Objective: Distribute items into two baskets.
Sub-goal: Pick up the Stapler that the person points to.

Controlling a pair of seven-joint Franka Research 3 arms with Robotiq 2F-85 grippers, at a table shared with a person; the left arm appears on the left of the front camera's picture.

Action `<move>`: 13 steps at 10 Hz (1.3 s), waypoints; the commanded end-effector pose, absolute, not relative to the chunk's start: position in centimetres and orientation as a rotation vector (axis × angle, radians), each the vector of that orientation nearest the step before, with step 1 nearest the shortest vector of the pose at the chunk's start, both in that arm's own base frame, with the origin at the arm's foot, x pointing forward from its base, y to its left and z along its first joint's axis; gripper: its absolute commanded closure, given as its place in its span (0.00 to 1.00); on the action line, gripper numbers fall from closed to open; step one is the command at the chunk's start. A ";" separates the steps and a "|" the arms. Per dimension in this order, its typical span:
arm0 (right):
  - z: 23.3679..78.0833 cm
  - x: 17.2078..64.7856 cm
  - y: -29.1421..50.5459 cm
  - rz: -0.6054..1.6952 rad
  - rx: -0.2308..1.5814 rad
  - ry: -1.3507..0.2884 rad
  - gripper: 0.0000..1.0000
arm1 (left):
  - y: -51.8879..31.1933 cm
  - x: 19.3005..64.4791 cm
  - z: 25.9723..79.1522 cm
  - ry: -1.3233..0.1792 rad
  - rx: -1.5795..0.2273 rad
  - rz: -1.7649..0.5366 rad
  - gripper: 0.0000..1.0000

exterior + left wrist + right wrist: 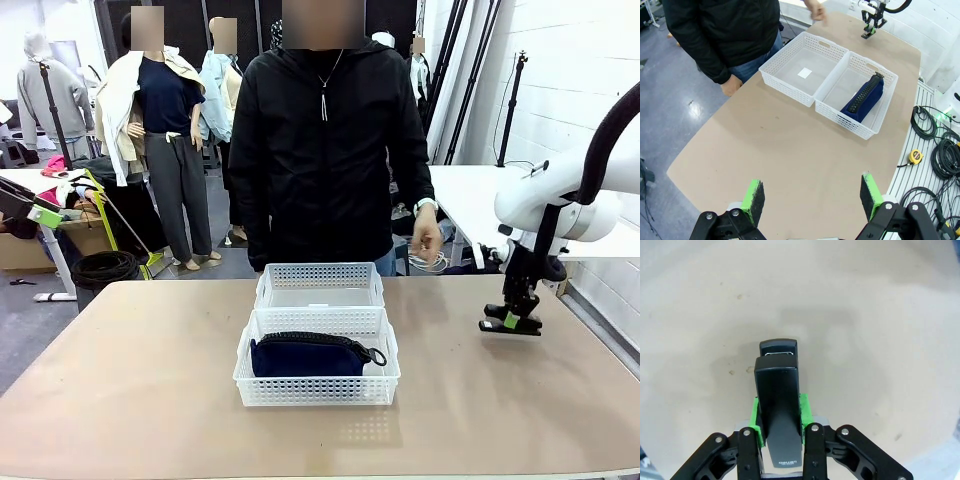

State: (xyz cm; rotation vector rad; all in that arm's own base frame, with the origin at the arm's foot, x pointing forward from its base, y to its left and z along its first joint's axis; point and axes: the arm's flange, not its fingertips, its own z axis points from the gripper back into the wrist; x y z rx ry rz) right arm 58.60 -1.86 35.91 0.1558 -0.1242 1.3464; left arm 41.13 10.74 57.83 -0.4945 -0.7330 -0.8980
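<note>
A black stapler [777,390] sits between the green pads [756,415] of my right gripper [779,412], which is shut on it. In the front view that gripper [512,320] holds the stapler [508,325] low over the right side of the table; I cannot tell if it touches the surface. Two white lattice baskets stand end to end at the middle. The near basket [318,388] holds the navy pouch [305,356], and the far basket [320,285] shows nothing inside. My left gripper [812,195] hangs open high over the table, away from the baskets [790,82] and pouch [865,95].
A person in a black jacket stands at the far edge behind the baskets, one hand [427,240] raised near the table's far right. Beside the table, cables and a yellow tape measure [914,156] lie on a white slatted platform. Bare tabletop [150,380] surrounds the baskets.
</note>
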 end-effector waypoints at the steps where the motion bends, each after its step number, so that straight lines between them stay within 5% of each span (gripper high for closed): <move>1: 39.4 57.3 -1.9 1.258 0.181 -0.176 1.00 | 10.8 41.0 57.9 -0.745 -0.510 -0.898 0.00; 7: 52.3 52.7 -2.1 0.962 0.037 -0.301 1.00 | 10.8 41.0 57.9 -0.745 -0.510 -0.898 0.00; 13: 58.1 48.3 -0.9 0.979 -0.089 -0.290 1.00 | 10.8 41.0 57.9 -0.745 -0.510 -0.898 0.00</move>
